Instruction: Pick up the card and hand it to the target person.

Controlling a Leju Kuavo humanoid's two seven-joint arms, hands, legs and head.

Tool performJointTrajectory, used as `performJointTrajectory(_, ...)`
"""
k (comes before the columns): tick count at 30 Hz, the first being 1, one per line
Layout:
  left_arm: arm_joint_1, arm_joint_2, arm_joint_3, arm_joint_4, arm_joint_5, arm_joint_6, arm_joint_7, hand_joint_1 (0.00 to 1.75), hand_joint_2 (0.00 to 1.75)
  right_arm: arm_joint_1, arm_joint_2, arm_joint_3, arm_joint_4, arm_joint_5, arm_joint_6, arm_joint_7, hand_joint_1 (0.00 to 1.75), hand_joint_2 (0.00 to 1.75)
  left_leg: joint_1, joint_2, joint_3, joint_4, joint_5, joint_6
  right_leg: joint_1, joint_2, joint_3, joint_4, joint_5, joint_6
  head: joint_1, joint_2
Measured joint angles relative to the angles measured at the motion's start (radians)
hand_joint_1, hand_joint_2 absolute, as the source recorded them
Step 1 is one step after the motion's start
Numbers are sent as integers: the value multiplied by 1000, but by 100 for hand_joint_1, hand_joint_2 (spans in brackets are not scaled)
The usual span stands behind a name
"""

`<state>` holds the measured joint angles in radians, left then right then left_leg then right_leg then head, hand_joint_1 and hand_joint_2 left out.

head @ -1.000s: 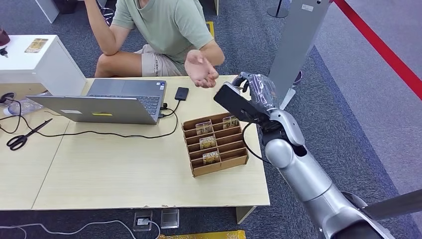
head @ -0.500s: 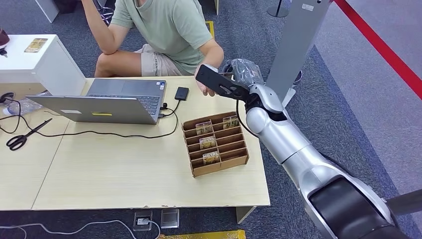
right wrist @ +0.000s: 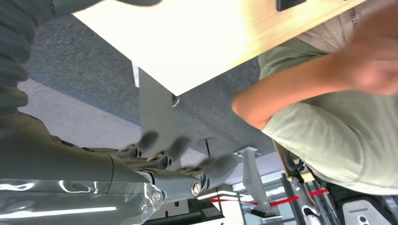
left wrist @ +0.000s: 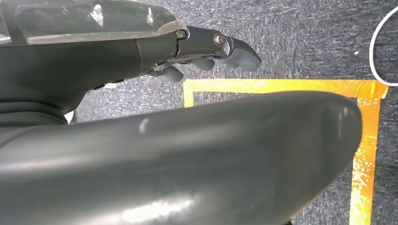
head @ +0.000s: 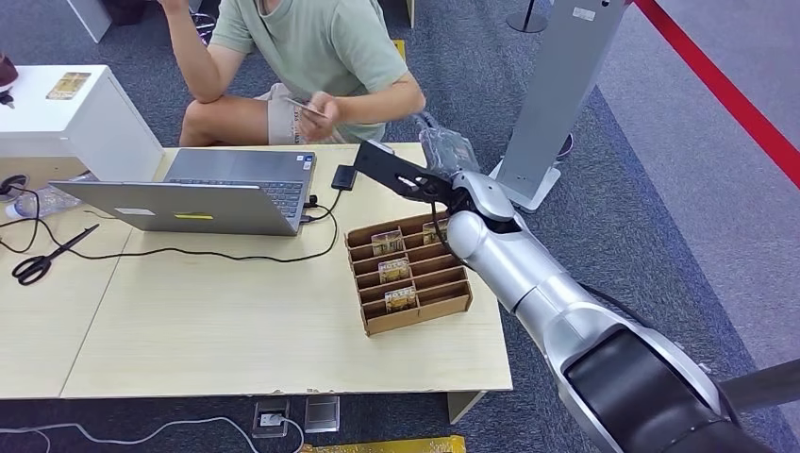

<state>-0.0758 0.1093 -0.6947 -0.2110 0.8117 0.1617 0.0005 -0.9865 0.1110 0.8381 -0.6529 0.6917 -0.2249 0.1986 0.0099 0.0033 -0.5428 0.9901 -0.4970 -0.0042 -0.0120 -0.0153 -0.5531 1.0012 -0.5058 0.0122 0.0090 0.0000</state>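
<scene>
The person in a green shirt (head: pixel 321 47) sits behind the table and holds a small card (head: pixel 304 106) in one hand (head: pixel 325 104), drawn in near the chest. My right hand (head: pixel 443 149) hovers over the table's far edge, right of that hand and apart from it. In the right wrist view its fingers (right wrist: pixel 176 145) are spread and blurred with nothing in them, and the person's forearm (right wrist: pixel 291 89) lies beyond. My left hand (left wrist: pixel 211 44) hangs over the carpet holding nothing.
A cardboard card rack (head: pixel 453 300) with several cards in its slots stands on the wooden table (head: pixel 236 330) under my right forearm. A laptop (head: pixel 208 193), a black phone (head: pixel 343 176), cables and scissors (head: pixel 42 262) lie to the left. A grey stand (head: pixel 557 85) rises at the right.
My right hand swung left and away from me to the person's outstretched palm. The person's hand has taken the card and pulled back toward the chest. My right hand now holds nothing.
</scene>
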Motion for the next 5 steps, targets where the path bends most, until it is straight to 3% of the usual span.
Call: performJointTrajectory(5, 1, 0, -2, 0, 12, 3, -8, 0, 0, 2, -5, -1, -18, -54, -40, -20, 0, 175, 0, 0, 1, 0, 0, 0, 0, 0, 0, 0, 0, 0, -1, 0)
